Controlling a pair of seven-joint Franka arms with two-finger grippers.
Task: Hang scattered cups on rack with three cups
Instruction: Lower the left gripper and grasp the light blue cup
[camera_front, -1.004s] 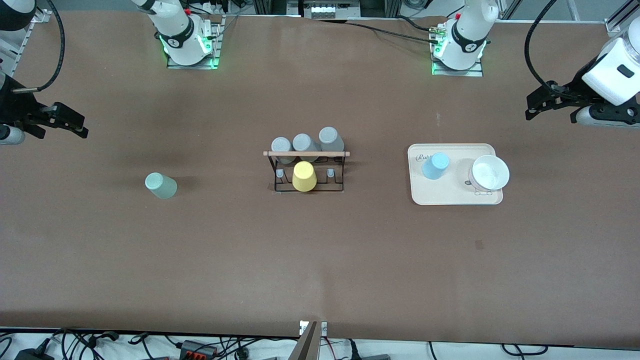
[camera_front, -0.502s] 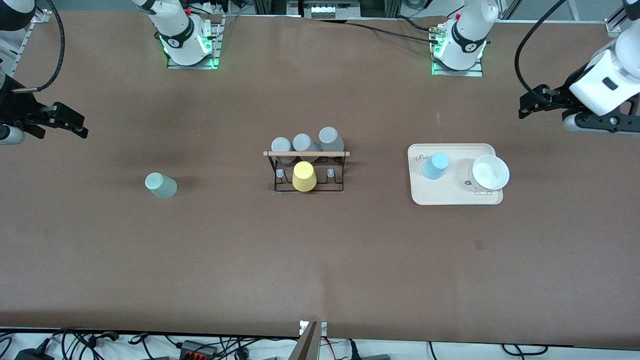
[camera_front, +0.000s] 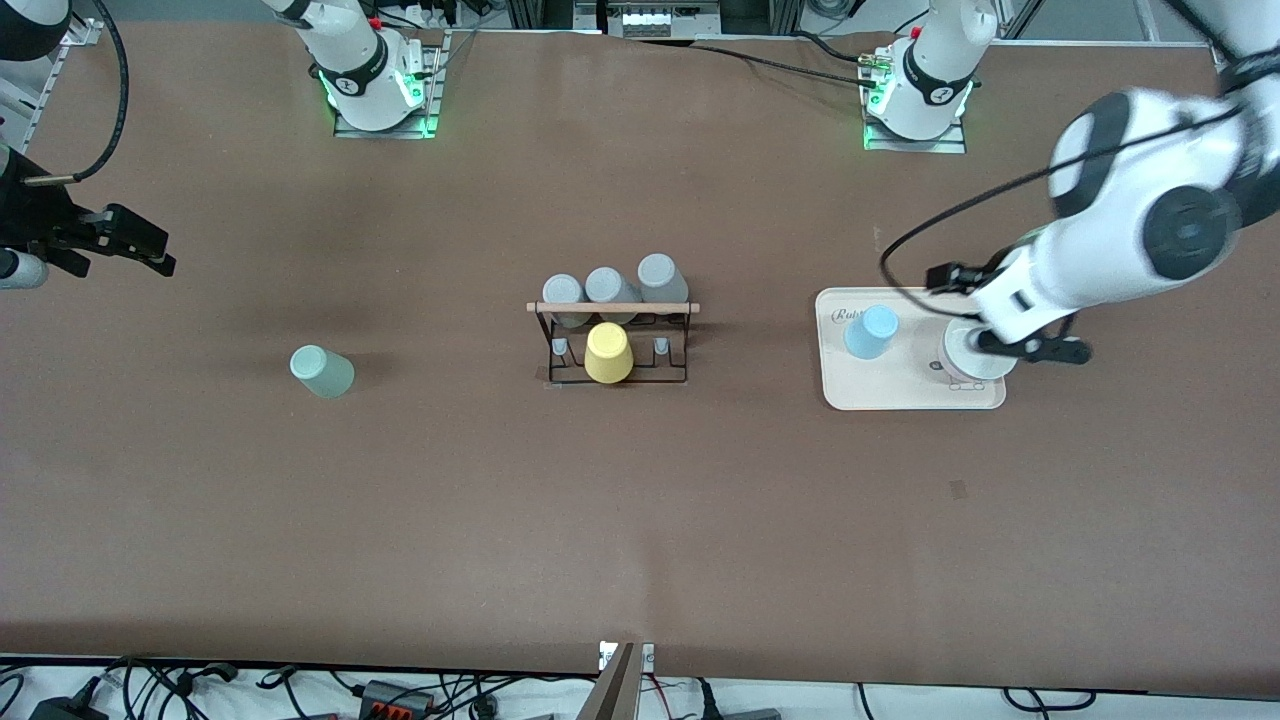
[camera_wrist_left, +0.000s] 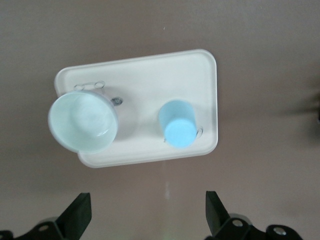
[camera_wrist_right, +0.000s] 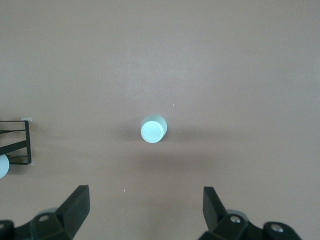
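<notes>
L pincer (camera_wrist_left: 145, 215) wide open, empty, over beige tray (camera_front: 905, 395) w/ light blue cup (camera_front: 871, 331) and white bowl (camera_wrist_left: 82, 121). R pincer (camera_wrist_right: 142, 210) open, empty, waits high over mint cup (camera_front: 321, 371) toward R arm's end of table (camera_front: 640, 520). Rack (camera_front: 615, 340) mid-table between them, holds yellow cup (camera_front: 608, 352) + grey cups (camera_front: 612, 286).

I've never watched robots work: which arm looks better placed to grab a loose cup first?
The left one, probably. Its open left gripper is over the tray holding the blue cup. The right gripper, also open, waits high over the green cup.
</notes>
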